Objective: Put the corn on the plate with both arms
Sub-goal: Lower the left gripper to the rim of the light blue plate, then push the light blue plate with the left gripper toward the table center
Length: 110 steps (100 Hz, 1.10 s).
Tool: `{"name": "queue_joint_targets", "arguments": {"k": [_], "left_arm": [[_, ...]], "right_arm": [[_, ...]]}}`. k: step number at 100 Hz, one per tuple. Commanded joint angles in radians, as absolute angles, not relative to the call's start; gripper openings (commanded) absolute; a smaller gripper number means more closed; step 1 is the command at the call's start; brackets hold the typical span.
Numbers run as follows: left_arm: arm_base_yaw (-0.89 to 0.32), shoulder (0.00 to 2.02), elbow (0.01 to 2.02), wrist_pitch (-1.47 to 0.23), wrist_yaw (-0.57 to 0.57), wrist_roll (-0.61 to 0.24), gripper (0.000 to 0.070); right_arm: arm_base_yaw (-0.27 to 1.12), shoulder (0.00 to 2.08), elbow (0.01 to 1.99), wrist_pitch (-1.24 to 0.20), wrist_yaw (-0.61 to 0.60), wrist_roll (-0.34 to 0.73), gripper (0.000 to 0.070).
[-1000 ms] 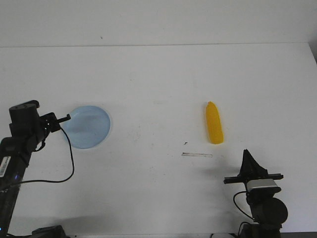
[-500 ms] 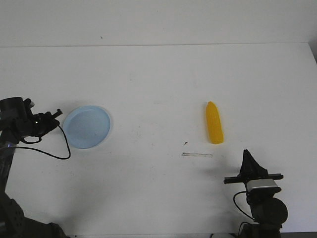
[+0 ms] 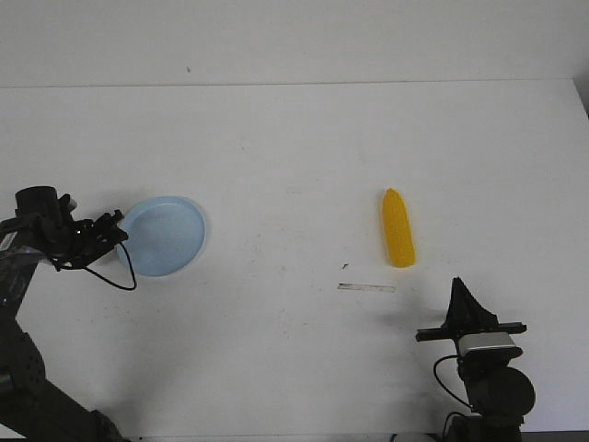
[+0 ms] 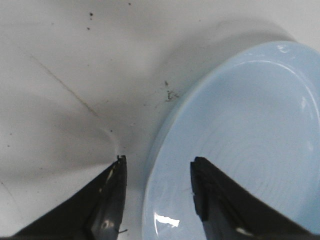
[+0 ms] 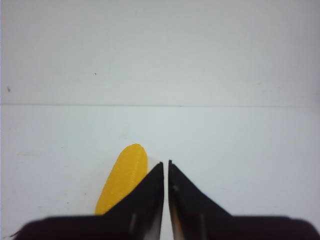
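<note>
Two grippers show: the left gripper (image 4: 157, 170), jaws parted, straddles the plate (image 3: 170, 235) rim, one finger inside, one outside; contact is unclear. Well right of the plate lies the corn (image 3: 398, 240), its base hidden in the wrist view behind the right gripper (image 5: 166, 172), nearly closed, empty.

— Where do you find the round, shallow, pale light-blue plastic plate (image 3: 164, 235)?

— You see it on the left part of the white table (image 3: 294, 166). The black left gripper (image 3: 112, 229) is at its left edge; in your left wrist view one finger (image 4: 107, 200) is outside the rim and the other is over the plate's inside.

— And the smooth bright yellow toy corn cob (image 3: 398, 240)?

— It lies on the table, well apart from the plate, on your right side, with its long axis pointing away from you. The black right gripper (image 3: 459, 299) is nearer to you than the corn and a little to its right, not touching it. A thin strip mark (image 3: 365, 287) lies just before the corn, to its left.
</note>
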<state>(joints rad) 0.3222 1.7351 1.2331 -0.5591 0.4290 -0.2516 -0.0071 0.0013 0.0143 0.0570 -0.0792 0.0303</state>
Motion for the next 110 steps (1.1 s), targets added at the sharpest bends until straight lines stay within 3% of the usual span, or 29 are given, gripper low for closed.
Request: {"name": "queue_joint_targets", "arguments": {"k": [1, 92, 97, 107, 110], "left_arm": [[0.323, 1.753, 1.251, -0.561, 0.442, -0.248, 0.0255], [0.289, 1.784, 1.251, -0.564, 0.442, -0.244, 0.0237], [0.287, 1.787, 1.251, -0.568, 0.442, -0.243, 0.0197], [0.284, 1.789, 1.251, -0.58, 0.442, -0.224, 0.0009], [0.283, 1.789, 1.251, -0.581, 0.442, -0.222, 0.0]], "right_arm": [[-0.007, 0.001, 0.013, 0.067, -0.079, 0.036, 0.0015], [-0.007, 0.001, 0.013, 0.067, -0.079, 0.036, 0.0015], [-0.007, 0.001, 0.013, 0.067, -0.079, 0.036, 0.0015], [-0.007, 0.001, 0.013, 0.067, -0.079, 0.036, 0.0015], [-0.007, 0.001, 0.013, 0.067, -0.079, 0.036, 0.0015]]}}
